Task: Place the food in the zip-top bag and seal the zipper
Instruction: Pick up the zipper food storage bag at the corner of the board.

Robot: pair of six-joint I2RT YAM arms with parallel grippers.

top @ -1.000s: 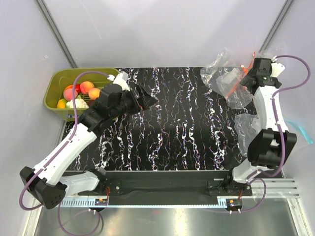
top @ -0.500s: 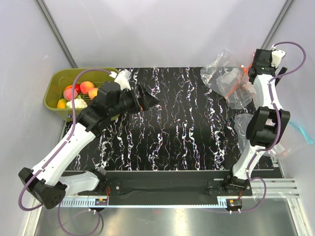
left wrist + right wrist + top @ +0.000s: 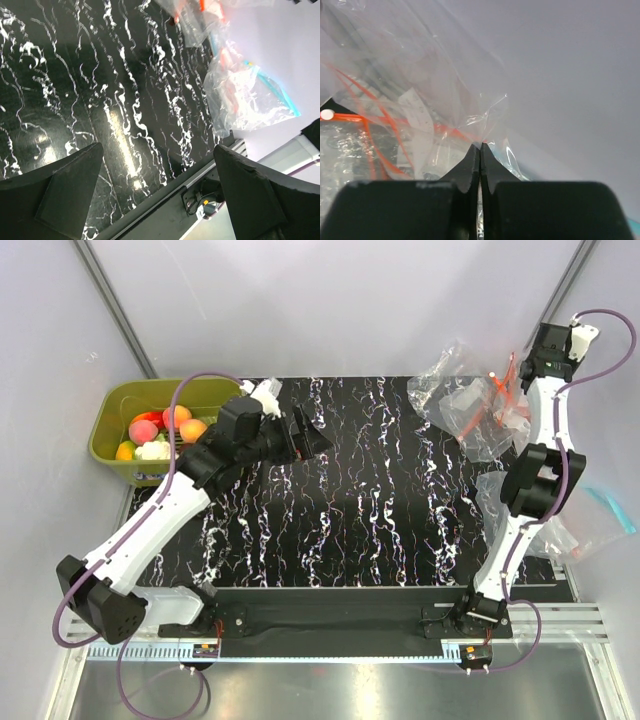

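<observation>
The food, round orange-pink fruits (image 3: pixel 178 418), lies in a green bin (image 3: pixel 112 405) at the far left. The plum-like fruit is hidden. The zip-top bag (image 3: pixel 462 408) lies crumpled at the table's far right corner, its red-orange zipper (image 3: pixel 508 388) toward the right arm. My right gripper (image 3: pixel 524 368) is shut on a fold of the bag's clear film (image 3: pixel 470 100) just past the zipper (image 3: pixel 350 118) and its white slider (image 3: pixel 327 114). My left gripper (image 3: pixel 308 436) hangs open over the table's middle left, holding nothing; its fingers (image 3: pixel 60 195) stand wide apart.
A red pepper (image 3: pixel 152 421) and white cauliflower (image 3: pixel 152 451) share the bin. A second clear bag with a light-blue strip (image 3: pixel 590 510) lies at the right edge, also in the left wrist view (image 3: pixel 250 95). The black marbled table (image 3: pixel 380 490) ends at a metal rail (image 3: pixel 165 200) in front.
My right gripper has closed on the bag's film, and its arm has stretched up toward the far right corner. My left arm has barely moved, still open.
</observation>
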